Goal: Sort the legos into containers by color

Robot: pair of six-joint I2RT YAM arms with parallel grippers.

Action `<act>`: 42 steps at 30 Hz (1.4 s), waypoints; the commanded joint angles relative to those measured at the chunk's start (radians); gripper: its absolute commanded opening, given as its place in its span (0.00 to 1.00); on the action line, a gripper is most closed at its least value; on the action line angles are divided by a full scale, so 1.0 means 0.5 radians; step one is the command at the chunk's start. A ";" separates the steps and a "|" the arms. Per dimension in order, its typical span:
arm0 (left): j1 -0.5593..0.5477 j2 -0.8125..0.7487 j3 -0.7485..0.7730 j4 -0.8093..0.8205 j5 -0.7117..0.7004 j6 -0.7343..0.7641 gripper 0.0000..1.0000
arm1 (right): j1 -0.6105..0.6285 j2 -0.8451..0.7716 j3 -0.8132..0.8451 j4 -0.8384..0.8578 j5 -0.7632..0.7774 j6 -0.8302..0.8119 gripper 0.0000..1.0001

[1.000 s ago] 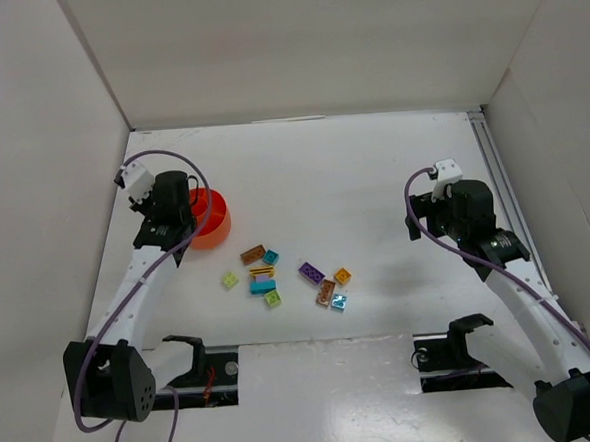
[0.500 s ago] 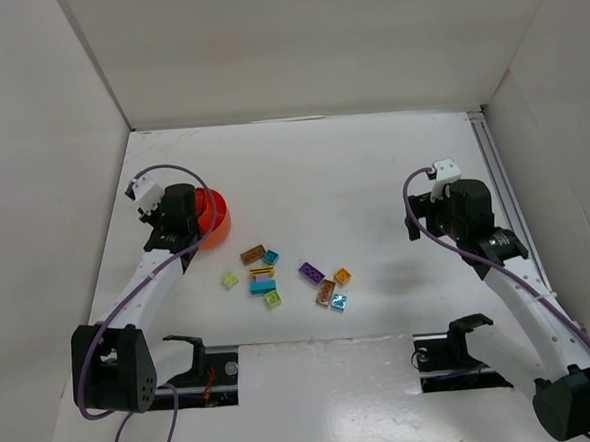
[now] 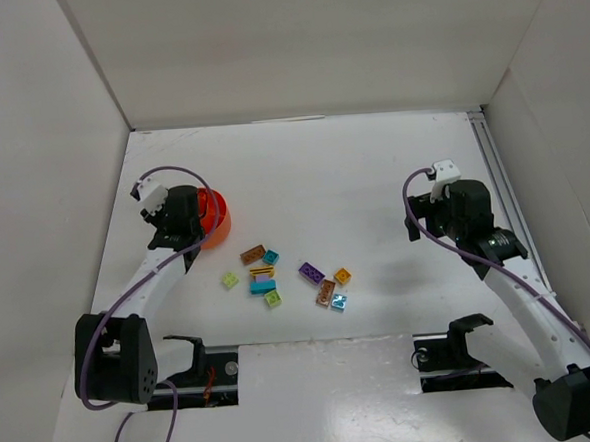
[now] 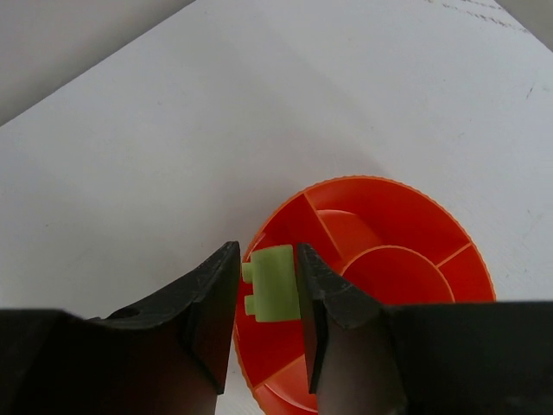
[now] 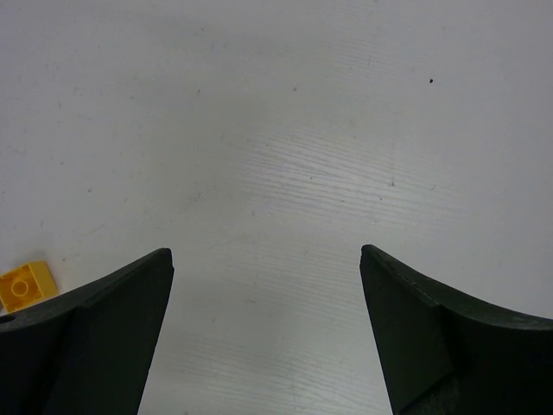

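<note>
Left end effector clamped on one lime brick over the one orange bowl; right end effector spread apart; eleven loose bricks on the worktop.

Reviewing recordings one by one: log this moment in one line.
left claw: shut on lime green brick, over orange bowl | right claw: open, empty | loose bricks: clustered on table

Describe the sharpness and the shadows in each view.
Top external: even light, sharp, faint shadows on the table. Left wrist: the lime green lego and the bowl are sharp; the left gripper is dark. Right wrist: the table grain and the yellow lego are sharp; the right gripper is dark, soft-edged.
</note>
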 commanded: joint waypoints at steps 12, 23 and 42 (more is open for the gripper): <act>0.004 -0.348 0.168 -0.323 0.318 -0.226 1.00 | -0.013 -0.079 -0.012 0.077 -0.049 -0.013 0.93; -0.373 -0.486 0.190 -1.097 0.941 -0.732 1.00 | -0.013 0.068 -0.031 0.056 -0.089 -0.013 1.00; -0.677 -0.477 -0.264 -1.266 0.843 -1.312 0.62 | -0.013 0.069 -0.028 0.034 -0.108 -0.032 1.00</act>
